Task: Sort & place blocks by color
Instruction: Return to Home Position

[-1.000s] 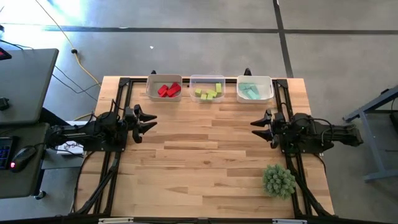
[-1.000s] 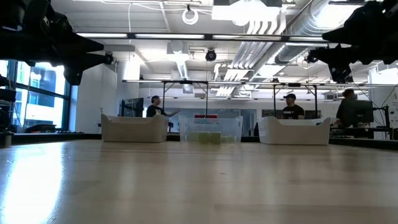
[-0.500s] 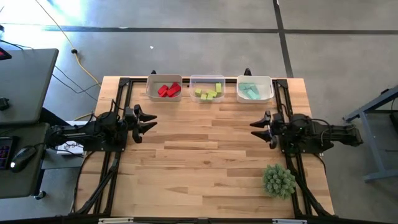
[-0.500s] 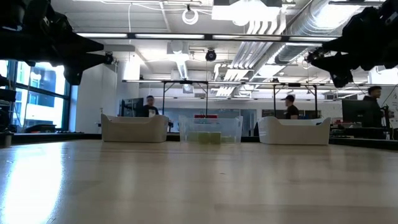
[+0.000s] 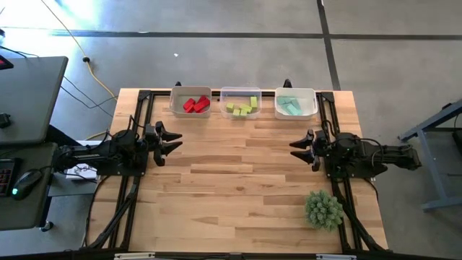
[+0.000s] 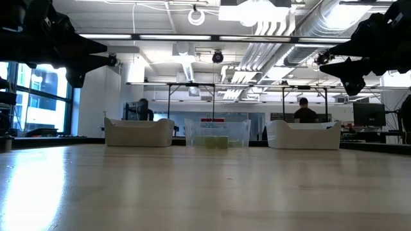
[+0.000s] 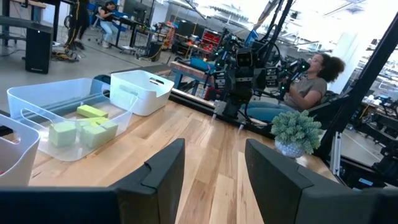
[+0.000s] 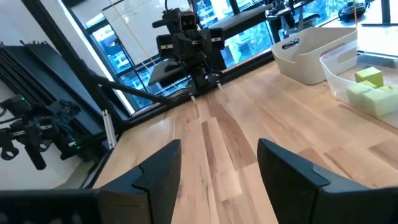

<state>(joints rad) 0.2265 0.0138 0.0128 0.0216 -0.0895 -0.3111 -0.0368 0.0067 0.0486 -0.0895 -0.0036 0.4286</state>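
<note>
**Near edge.** The table shows plain wood along its front. The spiky green plant ball stands near the front right corner, just beside the right arm's frame rail, and nothing touches it.

**Mid-table.** The two arms face one another across the width, well apart.
- The left gripper is at the left side, raised off the surface. Its wrist view shows both fingers spread with a clear gap, released and carrying nothing.
- The right gripper is at the right side, likewise raised. Its fingers are parted, released and carrying nothing.

**Far edge.** Three bins stand in a row, side by side.
- The gray bin, on the left, contains the red blocks.
- The transparent bin, in the middle, contains the yellow-green blocks.
- The white bin, on the right, contains the teal blocks.

Every block in view lies inside a bin, each color in its own bin.

**Beyond the table.** The low view shows one person behind the gray bin and another person seated behind the white bin. Both are far back in the room. The left wrist view shows a seated person past the table's right side.
</note>
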